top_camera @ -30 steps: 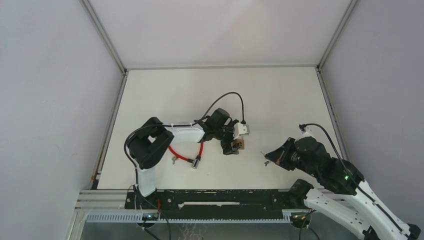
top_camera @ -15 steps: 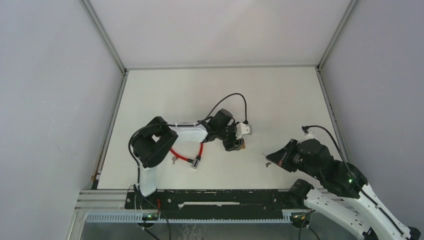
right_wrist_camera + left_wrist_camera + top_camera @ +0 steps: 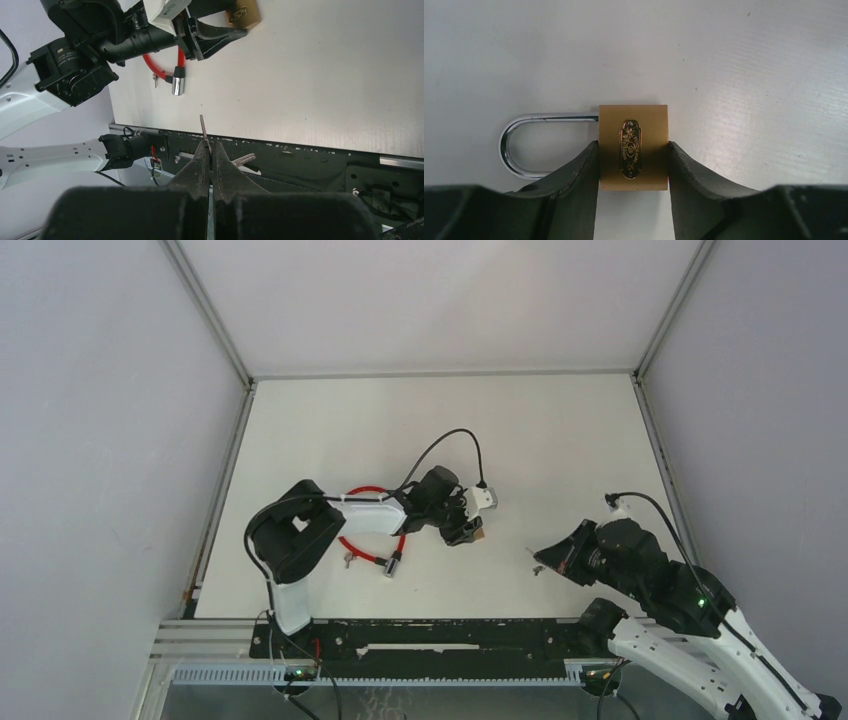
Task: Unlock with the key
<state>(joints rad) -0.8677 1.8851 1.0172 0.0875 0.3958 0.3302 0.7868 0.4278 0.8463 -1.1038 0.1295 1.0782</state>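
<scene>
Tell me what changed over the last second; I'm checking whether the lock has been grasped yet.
The left hand closed its fingers onto both sides of the brass padlock, taking hold of it; its arm shifted slightly. The right hand stayed shut on the key, hardly moving, and the red cable lock stayed where it lay.

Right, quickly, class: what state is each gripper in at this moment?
Left gripper: closed on the sides of the brass padlock.
Right gripper: shut, pinching the key.
</scene>
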